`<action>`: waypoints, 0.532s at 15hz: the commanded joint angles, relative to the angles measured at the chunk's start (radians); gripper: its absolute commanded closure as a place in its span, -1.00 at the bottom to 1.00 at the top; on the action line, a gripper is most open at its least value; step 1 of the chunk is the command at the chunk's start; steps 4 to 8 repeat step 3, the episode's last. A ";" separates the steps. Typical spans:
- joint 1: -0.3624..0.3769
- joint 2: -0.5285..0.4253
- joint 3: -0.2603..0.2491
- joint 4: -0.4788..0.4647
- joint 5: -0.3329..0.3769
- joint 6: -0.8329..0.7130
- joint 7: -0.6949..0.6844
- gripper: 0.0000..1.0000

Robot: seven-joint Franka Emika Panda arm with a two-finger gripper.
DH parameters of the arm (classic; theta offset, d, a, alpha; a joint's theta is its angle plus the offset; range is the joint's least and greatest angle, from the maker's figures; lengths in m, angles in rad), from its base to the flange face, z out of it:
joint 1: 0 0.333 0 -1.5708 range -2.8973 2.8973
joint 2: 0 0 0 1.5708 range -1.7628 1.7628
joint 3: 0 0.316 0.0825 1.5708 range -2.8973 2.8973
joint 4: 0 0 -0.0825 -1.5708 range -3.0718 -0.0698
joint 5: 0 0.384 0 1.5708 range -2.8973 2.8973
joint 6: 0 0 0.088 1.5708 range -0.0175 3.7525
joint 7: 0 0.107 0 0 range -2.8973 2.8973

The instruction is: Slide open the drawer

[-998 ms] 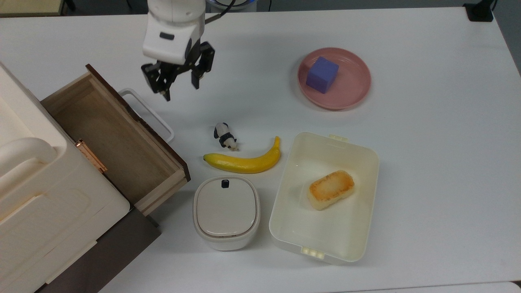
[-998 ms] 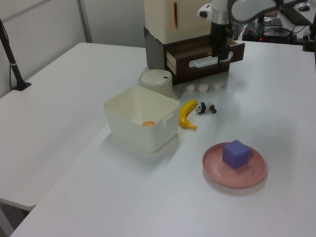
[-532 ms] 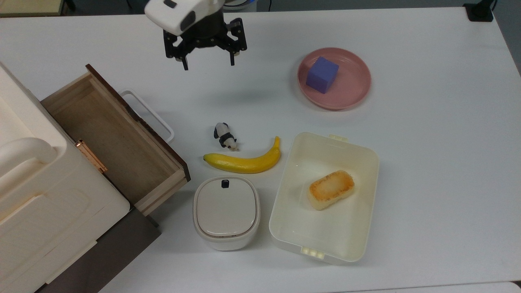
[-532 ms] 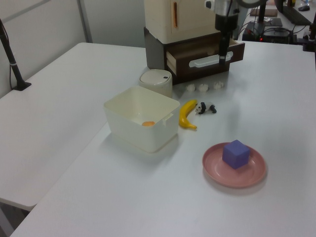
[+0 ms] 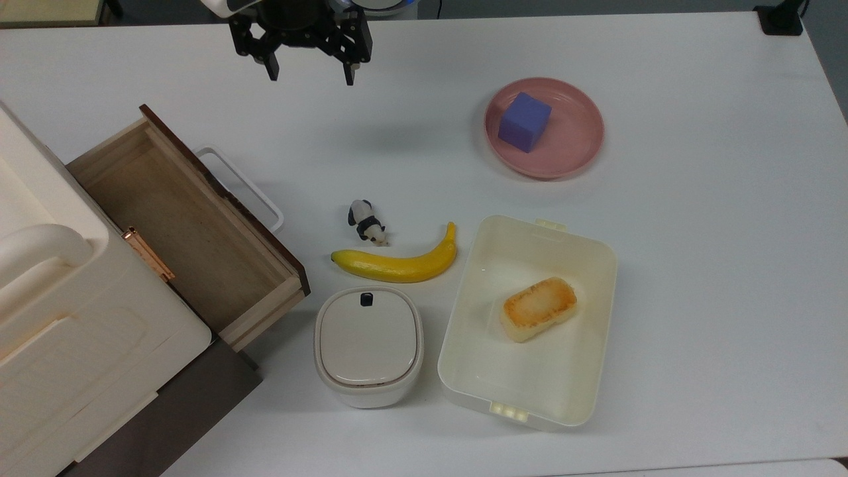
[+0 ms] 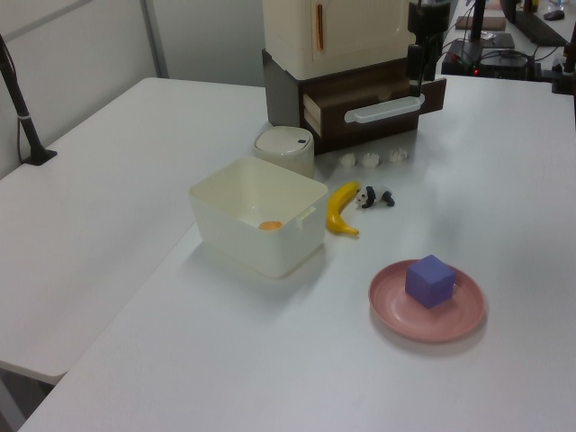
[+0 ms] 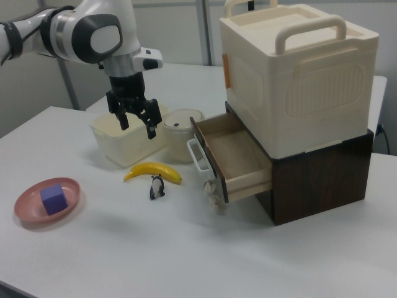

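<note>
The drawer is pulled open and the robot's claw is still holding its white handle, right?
Not quite. The drawer is pulled open, but the gripper is not holding the white handle. The top view shows it open and empty, up over bare table away from the drawer; the right view shows it hanging in the air too.

Glossy white rounded arm [image 7: 87, 28] with grey joint cover and dark band; black skeletal two-finger gripper [image 7: 138, 124] with 2 blunt black fingers [image 5: 272, 69].
</note>
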 commanded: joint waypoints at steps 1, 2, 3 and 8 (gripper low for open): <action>0.014 -0.023 0.013 -0.012 -0.071 -0.025 0.081 -1.00; 0.015 -0.023 0.015 -0.012 -0.083 -0.030 0.081 -1.00; 0.015 -0.023 0.015 -0.010 -0.086 -0.033 0.078 -1.00; 0.015 -0.023 0.015 -0.010 -0.086 -0.033 0.078 -1.00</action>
